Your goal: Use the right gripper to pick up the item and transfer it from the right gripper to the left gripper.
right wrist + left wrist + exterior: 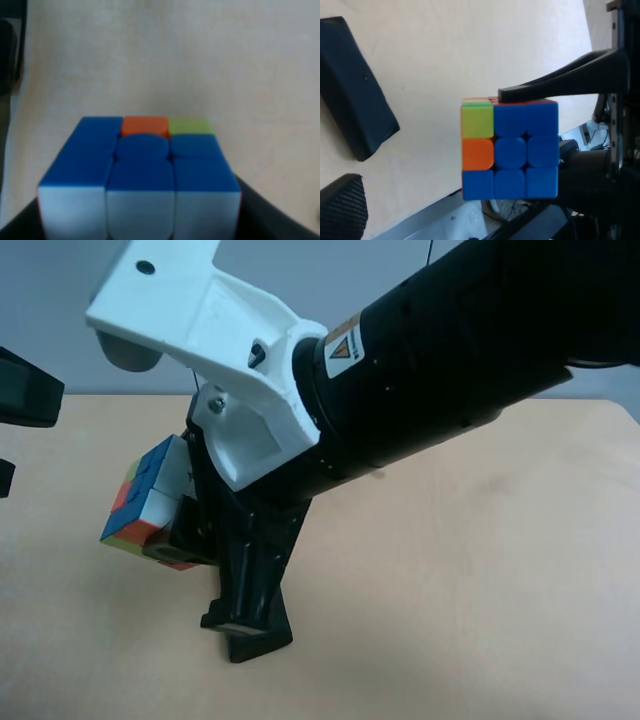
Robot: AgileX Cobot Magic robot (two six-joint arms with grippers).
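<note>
The item, a small puzzle cube (pixel 148 502), is clamped in my right gripper (pixel 165 525), the black claw under the white wrist housing, and held above the tan table. In the right wrist view the cube (pixel 142 170) fills the lower frame, with a mostly blue face up and a white face towards the camera. In the left wrist view the cube (pixel 510 150) hangs between the right gripper's black fingers (pixel 555 85). The left gripper (pixel 12 435) shows only partly at the exterior view's left edge, with its fingers apart, empty and short of the cube. One of its fingers (pixel 340 207) shows in the left wrist view.
A long black pouch (pixel 355 85) lies on the table (pixel 480 570), to the left of the cube in the left wrist view. The table's edge (pixel 420 212) runs close under the cube in that view. The thick right arm (pixel 470 350) spans the exterior view's upper right.
</note>
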